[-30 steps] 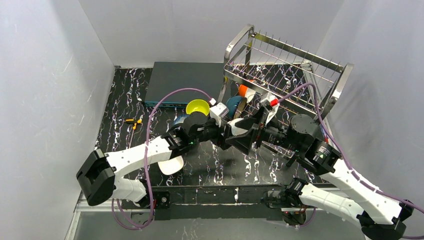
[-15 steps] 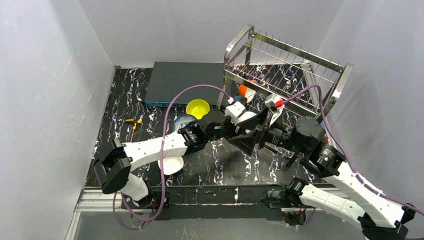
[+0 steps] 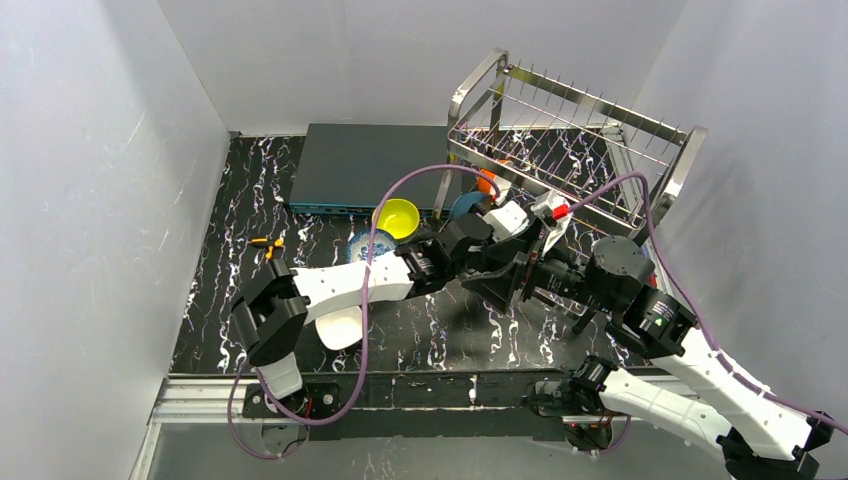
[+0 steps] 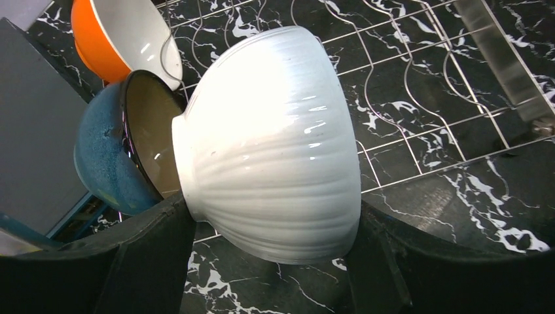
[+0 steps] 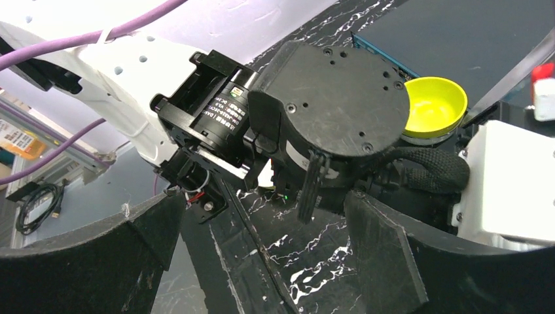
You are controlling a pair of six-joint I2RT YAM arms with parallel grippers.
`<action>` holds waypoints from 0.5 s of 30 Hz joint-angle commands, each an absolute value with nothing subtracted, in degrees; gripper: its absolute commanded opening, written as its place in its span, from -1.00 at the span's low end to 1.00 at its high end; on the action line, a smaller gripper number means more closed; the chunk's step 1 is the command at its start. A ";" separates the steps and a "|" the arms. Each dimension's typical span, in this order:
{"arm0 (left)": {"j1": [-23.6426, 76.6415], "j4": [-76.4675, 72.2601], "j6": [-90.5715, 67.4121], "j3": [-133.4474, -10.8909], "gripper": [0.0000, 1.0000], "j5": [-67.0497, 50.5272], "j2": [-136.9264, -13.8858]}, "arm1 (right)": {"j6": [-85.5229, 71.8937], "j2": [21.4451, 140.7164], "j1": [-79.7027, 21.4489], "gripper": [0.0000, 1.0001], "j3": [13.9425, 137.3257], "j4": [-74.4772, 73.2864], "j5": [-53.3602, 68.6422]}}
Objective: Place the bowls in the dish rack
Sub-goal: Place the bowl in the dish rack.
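Note:
My left gripper (image 4: 269, 252) is shut on a white ribbed bowl (image 4: 271, 140), held on its side over the wires of the dish rack's (image 3: 572, 128) lower tier (image 4: 425, 98). Just left of it a dark blue bowl with a tan inside (image 4: 105, 163) and an orange bowl (image 4: 98, 36) stand on edge in the rack. From above, the left gripper (image 3: 512, 230) reaches under the rack's upper tier, and the held bowl is hidden. My right gripper (image 3: 500, 285) is open and empty, close behind the left wrist (image 5: 327, 98). A yellow-green bowl (image 3: 397, 215) sits on the table.
A flat dark grey-blue box (image 3: 360, 160) lies at the back, left of the rack. A blue patterned bowl (image 3: 360, 243) and a white bowl (image 3: 340, 328) sit on the table under the left arm. Orange pliers (image 3: 265, 245) lie at the left.
My left arm has stretched right and away from me, carrying the white bowl to the rack's lower tier. The right arm has barely moved.

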State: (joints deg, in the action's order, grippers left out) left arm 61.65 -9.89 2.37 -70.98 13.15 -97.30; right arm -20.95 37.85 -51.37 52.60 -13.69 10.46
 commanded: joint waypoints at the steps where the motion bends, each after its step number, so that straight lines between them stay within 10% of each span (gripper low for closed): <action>1: 62.73 -10.37 6.66 -76.06 -1.00 19.08 -97.86 | -18.72 36.82 -51.06 0.97 54.77 -14.85 8.89; 15: 63.02 -3.56 10.39 -85.62 -1.00 23.30 -106.27 | -17.96 35.67 -51.14 0.97 55.29 -16.82 8.37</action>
State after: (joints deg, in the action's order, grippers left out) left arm 62.57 -5.10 8.99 -80.05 20.86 -105.32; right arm -19.20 36.14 -51.27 52.75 -18.41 8.91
